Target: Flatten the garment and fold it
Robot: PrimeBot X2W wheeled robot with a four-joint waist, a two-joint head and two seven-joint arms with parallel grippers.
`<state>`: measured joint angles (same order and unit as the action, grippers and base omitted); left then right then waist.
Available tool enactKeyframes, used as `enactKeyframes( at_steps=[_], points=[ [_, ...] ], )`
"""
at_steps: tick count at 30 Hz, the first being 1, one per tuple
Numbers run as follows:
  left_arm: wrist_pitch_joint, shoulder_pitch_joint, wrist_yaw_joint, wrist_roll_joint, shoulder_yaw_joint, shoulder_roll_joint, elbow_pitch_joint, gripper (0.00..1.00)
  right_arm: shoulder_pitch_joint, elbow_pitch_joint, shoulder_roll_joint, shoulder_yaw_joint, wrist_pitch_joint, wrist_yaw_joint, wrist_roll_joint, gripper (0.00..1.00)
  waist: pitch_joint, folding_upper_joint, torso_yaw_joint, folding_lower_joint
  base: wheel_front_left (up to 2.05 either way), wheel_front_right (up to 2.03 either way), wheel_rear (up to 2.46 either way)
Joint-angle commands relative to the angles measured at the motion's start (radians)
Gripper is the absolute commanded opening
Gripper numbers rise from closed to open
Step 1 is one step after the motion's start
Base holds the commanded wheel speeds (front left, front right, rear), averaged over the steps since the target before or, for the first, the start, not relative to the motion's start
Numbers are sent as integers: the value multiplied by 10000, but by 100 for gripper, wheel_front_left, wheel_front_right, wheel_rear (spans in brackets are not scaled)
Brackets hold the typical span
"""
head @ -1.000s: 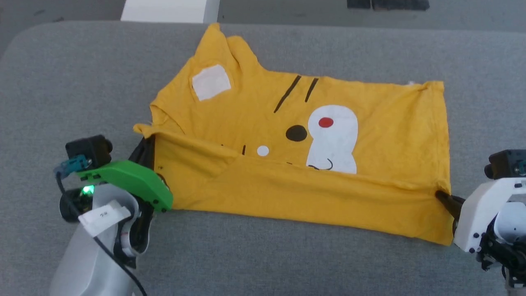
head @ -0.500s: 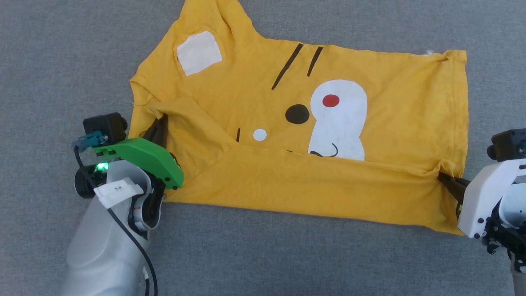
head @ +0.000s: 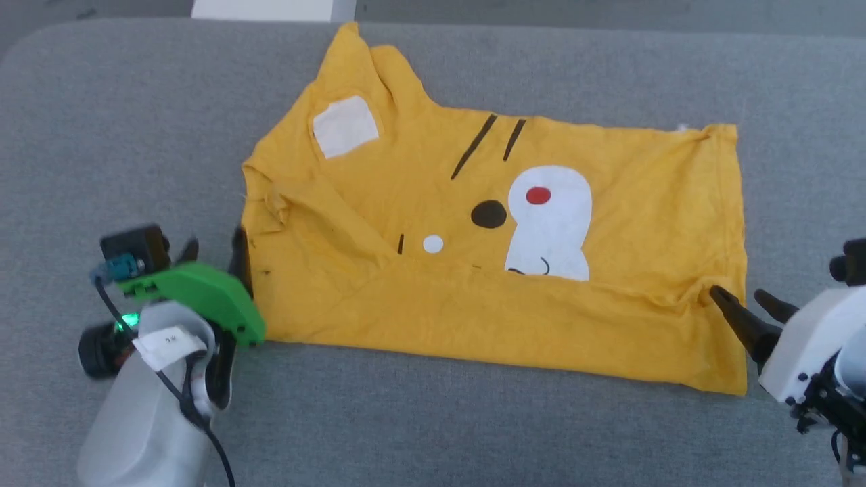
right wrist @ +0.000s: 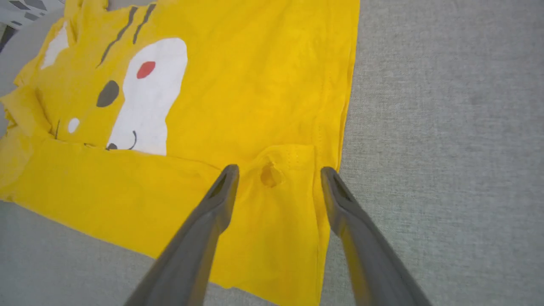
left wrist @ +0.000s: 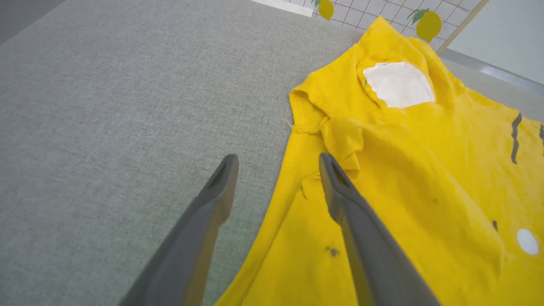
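The garment [head: 643,203] is a mustard-yellow T-shirt lying print-up on the grey table, its near edge folded over the lower part of the print. My left gripper [head: 213,245] stands open at the shirt's left edge. In the left wrist view the left gripper [left wrist: 277,158] has one finger over the garment [left wrist: 425,170] and the other over bare table, nothing held. My right gripper [head: 737,294] is open at the fold's right end. In the right wrist view the right gripper [right wrist: 279,170] hovers over a small pucker in the garment [right wrist: 255,85], apart from it.
The grey padded table [head: 101,135] runs wide on both sides of the shirt and in front of it. A white object [head: 270,8] lies beyond the table's far edge. A gridded panel with lemon prints [left wrist: 427,25] stands behind the table.
Both grippers have opened and let go of the folded edge, which now rests on the shirt. Both have drawn back slightly. The head camera has shifted between frames.
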<state>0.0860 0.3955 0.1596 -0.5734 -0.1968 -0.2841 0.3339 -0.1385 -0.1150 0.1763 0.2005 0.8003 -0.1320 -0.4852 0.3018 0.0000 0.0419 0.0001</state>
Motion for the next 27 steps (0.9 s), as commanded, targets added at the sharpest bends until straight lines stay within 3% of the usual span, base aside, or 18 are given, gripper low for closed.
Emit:
enactKeyframes(
  at_steps=[1, 6, 10, 16, 24, 25, 26, 27],
  points=[
    [452, -382, 226, 125, -58, -147, -257, 100, 243, -170, -120, 141, -41, 13, 7, 100, -712, 0, 123, -1, 0, 0, 0],
    [3012, -1370, 1064, 42, -394, -631, -1616, 100, 803, -624, -472, 582, 163, 13, 81, 100, -977, 0, 143, -1, 0, 0, 0],
    [4510, -1890, 1385, -79, -594, -1041, -2686, 100, 967, -868, -657, 685, 271, 13, 151, 100, -869, 0, 51, -1, 0, 0, 0],
    [5234, -1941, 1399, -220, -710, -1264, -3150, 100, 890, -1088, -775, 740, 333, 13, 138, 100, -473, 0, -96, -1, 0, 0, 0],
    [5812, -1872, 1055, -782, -947, -1023, -2263, 100, 736, -1087, -723, 709, 288, 13, 129, 100, -196, 0, -312, -1, 0, 0, 0],
    [5867, -1915, 1042, -898, -929, -962, -2145, 84, 736, -1086, -724, 700, 283, 13, 126, 100, -192, 0, -334, -1, 0, 0, 0],
    [5849, -1936, 1005, -964, -916, -931, -2053, 21, 742, -1088, -722, 696, 282, 13, 125, 100, -185, 0, -351, -1, 0, 0, 0],
    [5740, -1939, 971, -1026, -860, -886, -2017, 0, 751, -1092, -717, 695, 282, 13, 126, 100, -183, 0, -359, -1, 0, 0, 0]
  ],
)
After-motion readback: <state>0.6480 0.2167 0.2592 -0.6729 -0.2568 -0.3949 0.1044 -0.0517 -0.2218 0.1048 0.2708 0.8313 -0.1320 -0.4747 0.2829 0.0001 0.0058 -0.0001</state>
